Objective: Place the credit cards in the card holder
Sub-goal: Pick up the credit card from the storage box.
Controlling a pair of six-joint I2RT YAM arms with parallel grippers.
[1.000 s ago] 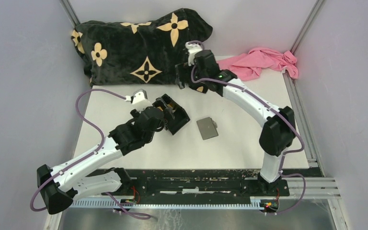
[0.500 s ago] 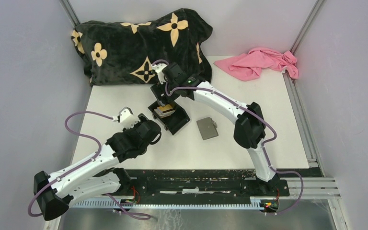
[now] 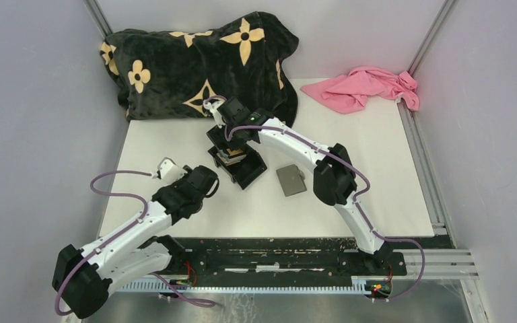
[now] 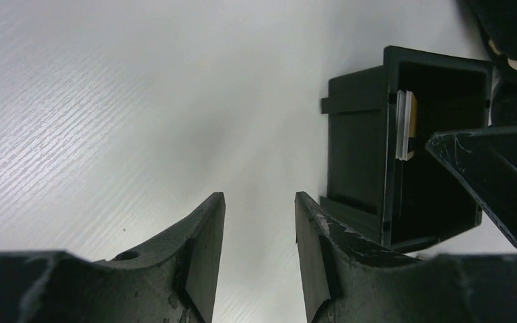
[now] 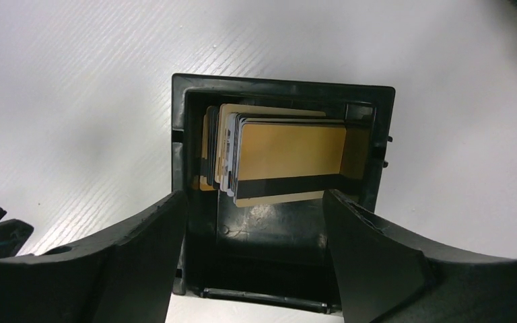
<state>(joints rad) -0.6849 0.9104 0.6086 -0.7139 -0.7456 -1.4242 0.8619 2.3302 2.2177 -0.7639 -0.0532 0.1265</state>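
Note:
The credit cards (image 5: 289, 161) stand as a stack in an open black plastic box (image 5: 283, 84), a gold one with a dark stripe in front and silvery ones behind it. My right gripper (image 5: 254, 200) hangs open just above that box (image 3: 250, 172), one finger on either side of the stack and touching nothing. My left gripper (image 3: 209, 179) sits low to the box's left, its jaws (image 4: 258, 198) apart with only bare table between them. The card holder (image 3: 291, 180), a flat grey wallet, lies shut on the table right of the box.
A black blanket with tan flowers (image 3: 195, 60) is heaped along the back edge, close behind the right gripper (image 3: 232, 142). A pink cloth (image 3: 367, 87) lies at the back right. Grey walls close in both sides.
The right arm swung from the back by the blanket down over the box. The left arm drew back from the box toward the near left, its jaws narrowing.

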